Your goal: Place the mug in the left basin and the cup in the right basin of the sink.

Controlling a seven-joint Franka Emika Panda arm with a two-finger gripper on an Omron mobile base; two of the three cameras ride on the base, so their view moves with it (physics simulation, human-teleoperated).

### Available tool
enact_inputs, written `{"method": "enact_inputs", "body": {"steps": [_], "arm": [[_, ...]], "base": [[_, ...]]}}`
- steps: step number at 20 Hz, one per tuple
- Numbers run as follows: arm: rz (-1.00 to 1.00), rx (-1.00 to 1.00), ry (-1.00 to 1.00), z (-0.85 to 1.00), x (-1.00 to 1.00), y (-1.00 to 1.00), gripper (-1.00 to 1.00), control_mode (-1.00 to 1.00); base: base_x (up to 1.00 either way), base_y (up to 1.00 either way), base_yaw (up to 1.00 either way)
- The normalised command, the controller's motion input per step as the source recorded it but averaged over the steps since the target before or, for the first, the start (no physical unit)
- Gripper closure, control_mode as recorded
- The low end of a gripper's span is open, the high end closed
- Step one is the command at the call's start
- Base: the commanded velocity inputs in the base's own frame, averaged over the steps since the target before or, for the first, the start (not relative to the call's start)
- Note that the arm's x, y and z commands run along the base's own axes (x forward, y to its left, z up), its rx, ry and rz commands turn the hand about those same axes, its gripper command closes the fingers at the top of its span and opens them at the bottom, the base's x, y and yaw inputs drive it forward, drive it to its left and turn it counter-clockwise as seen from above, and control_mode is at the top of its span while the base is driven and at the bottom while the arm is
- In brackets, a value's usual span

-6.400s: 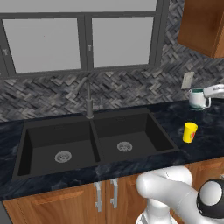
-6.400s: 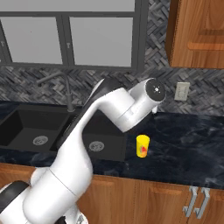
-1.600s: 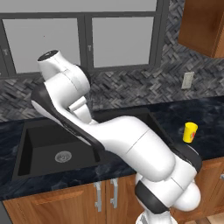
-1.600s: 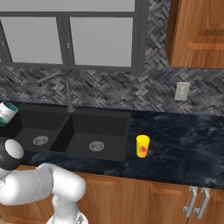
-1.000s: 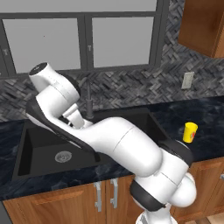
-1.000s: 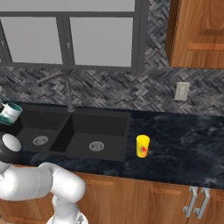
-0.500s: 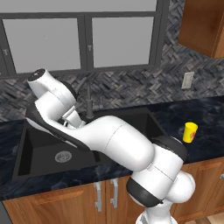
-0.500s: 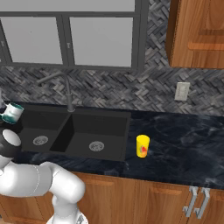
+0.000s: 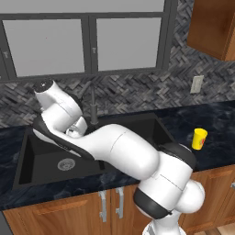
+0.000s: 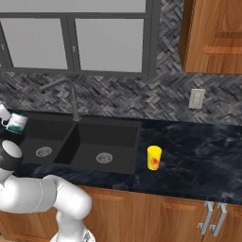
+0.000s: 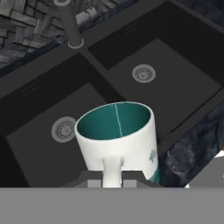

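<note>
Dark marbled bench (image 10: pixel 198 156) carries the matte black double sink (image 10: pixel 78 163). Gripper (image 11: pixel 113 178) is nearly closed, pinching the handle of the white mug with teal inside (image 11: pixel 117 140), held upright above the left basin (image 11: pixel 48 144), lined up for lowering. Yellow tapered cup (image 10: pixel 154 157) waits on the bench right of the right basin (image 10: pixel 106 149).

Arm (image 9: pixel 119 151): glossy white, fat rounded links, bulbous like stacked capsules. Joints dark grey to black, showing as thin bands between links. Elbow cap (image 9: pixel 43 85) dark grey, round, flat-faced. Round black cap (image 10: pixel 9 152) on white joint. Base (image 9: pixel 170 202) white, cut off by the picture's bottom edge. No cables or screws visible.
</note>
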Motion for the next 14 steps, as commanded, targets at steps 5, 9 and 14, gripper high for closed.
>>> {"method": "enact_inputs", "body": {"steps": [5,9,14], "arm": [[0.16,0.05,-0.02,-0.26,0.33,0.1,1.0,-1.0],[0.1,0.06,-0.05,-0.27,0.29,0.13,1.0,-1.0],[0.02,0.08,-0.1,-0.25,0.3,0.14,1.0,-1.0]], "base": [[0.0,0.0,0.0],[0.0,0.0,0.0],[0.0,0.0,0.0]]}}
